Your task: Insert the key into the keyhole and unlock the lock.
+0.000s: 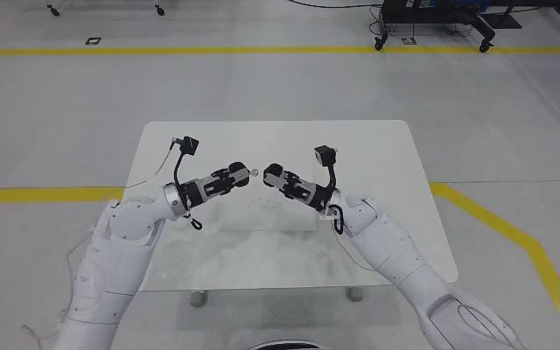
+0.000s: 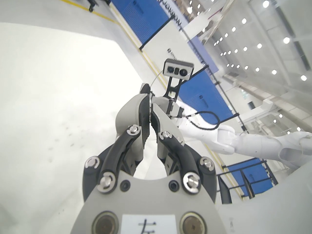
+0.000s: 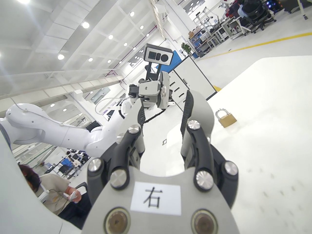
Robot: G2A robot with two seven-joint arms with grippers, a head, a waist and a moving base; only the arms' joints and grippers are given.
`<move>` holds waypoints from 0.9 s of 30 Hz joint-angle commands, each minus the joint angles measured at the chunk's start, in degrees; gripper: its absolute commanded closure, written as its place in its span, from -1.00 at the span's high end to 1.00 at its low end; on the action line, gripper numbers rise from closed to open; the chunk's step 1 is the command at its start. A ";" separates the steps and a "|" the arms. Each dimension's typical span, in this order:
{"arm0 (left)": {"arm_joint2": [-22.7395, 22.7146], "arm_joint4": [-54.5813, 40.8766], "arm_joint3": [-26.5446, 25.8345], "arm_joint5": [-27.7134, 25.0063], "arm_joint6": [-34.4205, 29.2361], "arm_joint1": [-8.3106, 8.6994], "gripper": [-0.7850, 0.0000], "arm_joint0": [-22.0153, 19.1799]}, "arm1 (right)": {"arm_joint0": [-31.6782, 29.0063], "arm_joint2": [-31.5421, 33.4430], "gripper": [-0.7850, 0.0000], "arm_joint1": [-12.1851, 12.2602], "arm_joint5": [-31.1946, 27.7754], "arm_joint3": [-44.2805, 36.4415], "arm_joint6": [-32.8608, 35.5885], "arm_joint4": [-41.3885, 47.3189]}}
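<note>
A brass padlock [image 3: 226, 118] with a silver shackle lies flat on the white table [image 3: 273, 93]. My right gripper [image 3: 162, 109] hovers above the table short of it, open, with nothing between its fingers. Facing it over the table's middle is my left gripper [image 2: 149, 109], shut, with its black pads [image 2: 143, 113] pressed close together. A small pale piece, apparently the key [image 1: 254, 172], sticks out from its tips toward the right gripper [image 1: 272, 174]. In the top view a small gap separates the left gripper [image 1: 239, 172] from the right one. Most of the key is hidden between the pads.
Besides the padlock, the table [image 1: 367, 157] carries only faint scuff marks near its middle. Yellow floor lines run behind and beside it, and wheeled carts stand far off on the floor.
</note>
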 commanded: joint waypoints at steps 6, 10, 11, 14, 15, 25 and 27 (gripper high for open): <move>0.98 2.77 -1.15 1.53 -4.02 0.48 -1.00 -1.39 | 2.17 -1.57 -0.45 0.11 0.08 2.99 8.86 7.12; 2.16 3.05 -1.33 2.37 -4.43 0.52 -1.00 -1.78 | 2.73 -2.12 -0.46 -0.01 0.00 3.52 11.02 10.06; 2.44 3.19 -1.29 2.51 -4.37 0.52 -1.00 -1.91 | 2.88 -2.16 -0.46 0.00 0.00 3.74 11.46 10.39; 2.94 3.14 -1.06 2.61 -3.92 0.55 -1.00 -2.08 | 3.15 -2.39 -0.47 -0.07 0.00 4.34 12.24 10.96; 3.06 3.07 -0.96 2.60 -3.82 0.57 -1.00 -2.08 | 3.23 -2.47 -0.48 -0.10 0.00 4.40 12.42 11.06; 3.82 3.62 -1.60 3.05 -2.81 0.85 -1.00 -1.94 | 3.86 -3.70 -0.73 -0.43 0.11 5.06 15.05 13.02; 3.96 3.52 -1.64 3.06 -2.30 0.88 -1.00 -1.88 | 3.97 -3.88 -0.80 -0.48 0.00 5.17 15.53 13.65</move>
